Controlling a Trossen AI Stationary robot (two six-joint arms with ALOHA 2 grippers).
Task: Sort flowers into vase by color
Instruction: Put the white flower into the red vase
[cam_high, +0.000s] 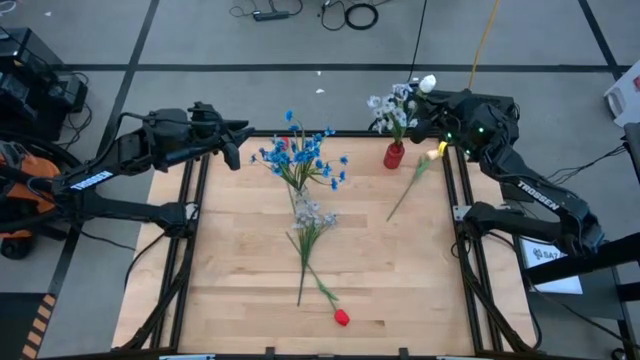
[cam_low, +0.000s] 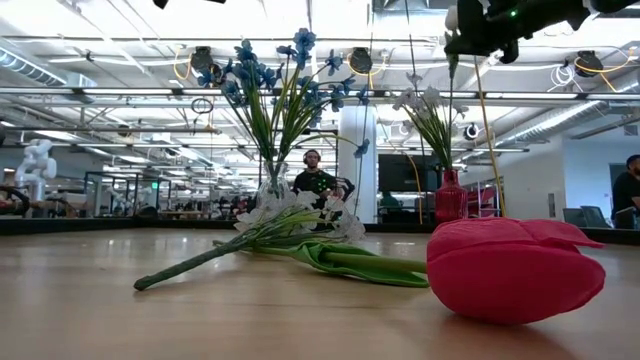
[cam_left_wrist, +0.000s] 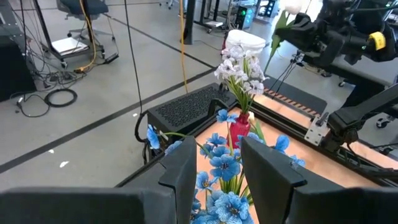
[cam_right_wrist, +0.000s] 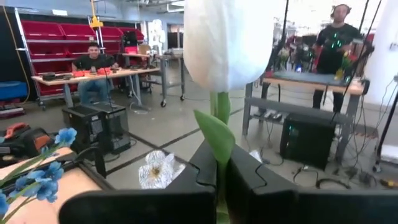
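The white tulip is up in the air just beside the red vase, stem pinched between the closed fingers of the right gripper. Its long axis runs about vertical, bud on top and stem hanging down past the fingers. The red vase already holds the pale lilac-white sprigs, so the step looks like dropping the tulip in with them. To do it well the arm probably has to get the stem tip right over the vase mouth, keep the stem upright, go down slow so it slips past the sprigs without tipping the vase, and only then let go. Farther from the red vase, the blue bunch stands in its own vase, with the left gripper parted and empty near it. A pale spray and a red tulip lie flat on the table
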